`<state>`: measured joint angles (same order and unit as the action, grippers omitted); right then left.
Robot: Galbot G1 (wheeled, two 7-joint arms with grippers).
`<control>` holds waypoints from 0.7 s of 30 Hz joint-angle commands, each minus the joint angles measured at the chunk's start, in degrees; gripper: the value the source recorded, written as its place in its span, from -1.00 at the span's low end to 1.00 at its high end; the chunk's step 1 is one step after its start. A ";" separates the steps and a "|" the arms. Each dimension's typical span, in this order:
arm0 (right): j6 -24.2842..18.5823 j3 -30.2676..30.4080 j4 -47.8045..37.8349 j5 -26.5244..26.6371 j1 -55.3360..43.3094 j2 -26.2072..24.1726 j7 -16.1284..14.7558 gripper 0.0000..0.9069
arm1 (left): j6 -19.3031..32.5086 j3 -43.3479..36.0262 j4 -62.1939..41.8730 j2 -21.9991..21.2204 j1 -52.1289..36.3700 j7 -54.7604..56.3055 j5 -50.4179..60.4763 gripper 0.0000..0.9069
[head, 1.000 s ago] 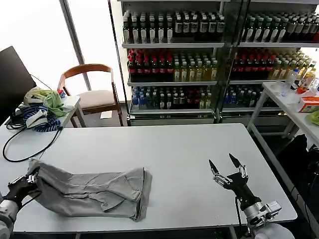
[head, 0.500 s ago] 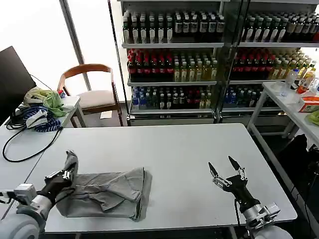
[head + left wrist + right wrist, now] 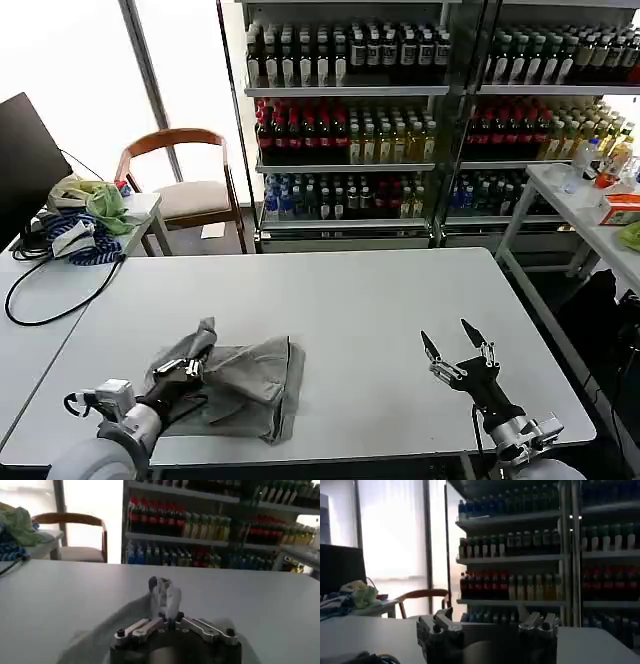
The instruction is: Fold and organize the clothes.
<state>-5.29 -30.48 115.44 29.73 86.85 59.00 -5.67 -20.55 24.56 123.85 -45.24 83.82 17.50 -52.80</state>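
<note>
The left hand (image 3: pixel 190 362) is clamped on a raised fold of the grey shirt (image 3: pixel 245 385), which lies bunched near the desk's (image 3: pixel 350 300) front edge (left of middle). The right hand (image 3: pixel 455 345) hovers well apart, fingers spread, empty.

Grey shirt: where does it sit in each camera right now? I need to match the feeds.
Head view: grey shirt lies front-left on the white table, pinched by the left gripper.
Left wrist view: bunched at that gripper.
Right wrist view: not identifiable.
Shared landmark: wooden chair.
</note>
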 commanded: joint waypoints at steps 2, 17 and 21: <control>-0.18 -0.09 -0.39 -0.34 0.63 0.12 -0.14 1.00 | 0.05 -12.31 -0.68 -0.71 -7.45 1.99 -1.76 -1.00; -0.26 -0.46 -0.71 -0.78 0.93 1.15 -0.17 1.00 | -1.46 -18.28 -4.12 -2.25 -15.67 2.63 -3.06 -1.00; -0.19 -0.39 -0.92 -0.90 0.61 1.28 -0.11 1.00 | -3.29 -18.50 -4.21 -2.16 -15.40 2.16 -2.50 -0.33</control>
<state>-5.53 -30.88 114.70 28.92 87.56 60.16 -5.81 -21.63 9.46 120.80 -47.16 71.73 19.95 -55.43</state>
